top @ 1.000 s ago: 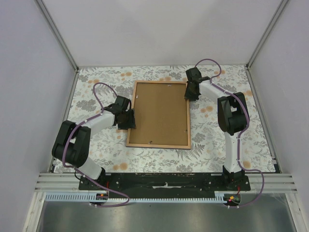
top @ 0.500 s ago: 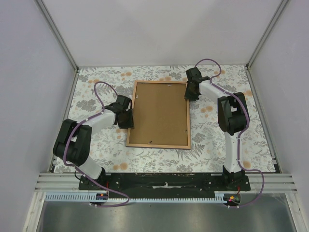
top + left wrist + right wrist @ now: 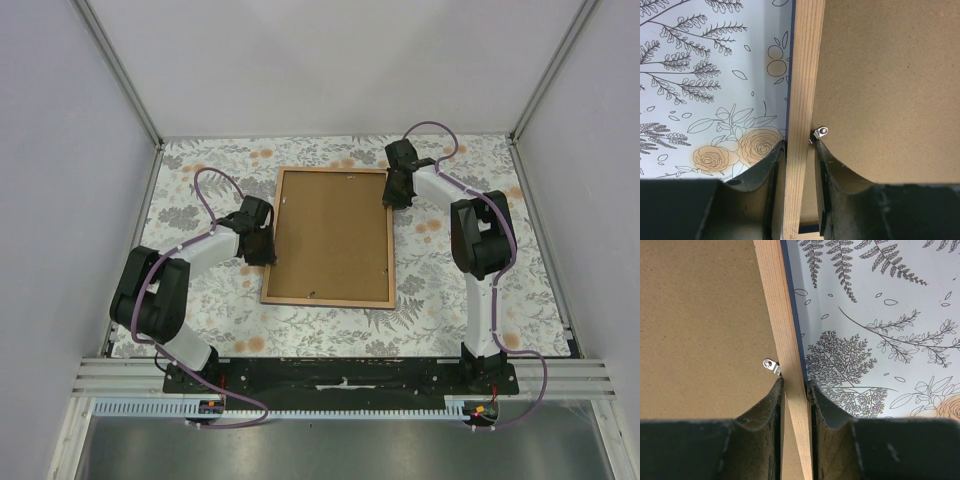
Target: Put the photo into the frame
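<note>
Plainly, the frame [image 3: 328,301] lies back-up on the flowered tablecloth [image 3: 440,290], its near rail toward the arm bases. The brown backing panel [image 3: 330,235] is seated inside its wooden rails. Nothing of the photo shows; whether it sits beneath the panel cannot be told.

Toward the near end of the frame's left rail, the left gripper [image 3: 799,146] straddles the wood. One finger is outside the rail and the other inside, over the panel, beside a small metal tab [image 3: 821,132]. The jaws stand narrow, but whether they already press the rail I cannot tell.

Farther off, near the frame's far right corner, the right gripper [image 3: 795,384] is pinched on the right rail, fingers tight against both faces. A second tab [image 3: 771,364] lies just inside it.

The frame looks stiff and fairly light, yet broad and thin-edged, and its glass makes it fragile. A single hold would likely let it twist or droop. Opposite rails, taken squarely across the wood as here, seem the safest purchase. The smooth, narrow rail gives little depth, so a slip is the risk, and any lift should be kept level.
</note>
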`<state>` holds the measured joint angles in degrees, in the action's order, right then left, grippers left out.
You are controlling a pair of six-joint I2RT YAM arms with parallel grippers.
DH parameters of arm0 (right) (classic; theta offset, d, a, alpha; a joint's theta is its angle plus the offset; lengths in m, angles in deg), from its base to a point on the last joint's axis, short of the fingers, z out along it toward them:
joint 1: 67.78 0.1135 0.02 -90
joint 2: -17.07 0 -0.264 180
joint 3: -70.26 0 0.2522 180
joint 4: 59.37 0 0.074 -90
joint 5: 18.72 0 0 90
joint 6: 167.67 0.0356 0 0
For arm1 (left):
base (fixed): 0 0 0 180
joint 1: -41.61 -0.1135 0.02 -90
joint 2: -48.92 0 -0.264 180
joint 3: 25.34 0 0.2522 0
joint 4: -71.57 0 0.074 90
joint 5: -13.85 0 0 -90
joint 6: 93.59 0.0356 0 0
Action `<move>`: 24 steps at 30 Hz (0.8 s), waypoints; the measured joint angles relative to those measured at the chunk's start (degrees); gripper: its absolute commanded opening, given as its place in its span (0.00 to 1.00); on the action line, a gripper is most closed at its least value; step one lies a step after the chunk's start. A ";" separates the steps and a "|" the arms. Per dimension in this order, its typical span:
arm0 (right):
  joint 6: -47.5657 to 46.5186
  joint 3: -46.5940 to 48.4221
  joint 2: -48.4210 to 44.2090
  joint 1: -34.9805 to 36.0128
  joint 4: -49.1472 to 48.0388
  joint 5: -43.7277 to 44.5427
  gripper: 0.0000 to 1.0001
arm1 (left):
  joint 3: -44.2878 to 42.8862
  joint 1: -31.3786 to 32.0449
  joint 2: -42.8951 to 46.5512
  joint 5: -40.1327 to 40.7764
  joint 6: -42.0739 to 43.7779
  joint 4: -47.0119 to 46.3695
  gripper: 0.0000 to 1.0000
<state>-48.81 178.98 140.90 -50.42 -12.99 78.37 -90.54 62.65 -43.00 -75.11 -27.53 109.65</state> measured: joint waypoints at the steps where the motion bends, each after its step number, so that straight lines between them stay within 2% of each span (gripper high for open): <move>1: 0.00 0.00 -0.02 0.00 0.00 0.00 0.11 | 0.00 0.00 -0.02 0.00 0.00 0.00 0.22; 13: -0.07 0.00 -0.02 -0.09 0.02 -0.26 0.11 | -0.07 0.00 -0.04 0.59 -0.57 0.07 0.02; 24: -0.24 0.00 -0.02 -0.28 0.20 -0.68 0.11 | -0.04 0.37 0.04 3.48 -2.12 -0.76 0.02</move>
<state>-49.05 178.98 140.88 -50.70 -12.79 77.69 -90.59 63.02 -42.95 -71.63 -29.65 108.89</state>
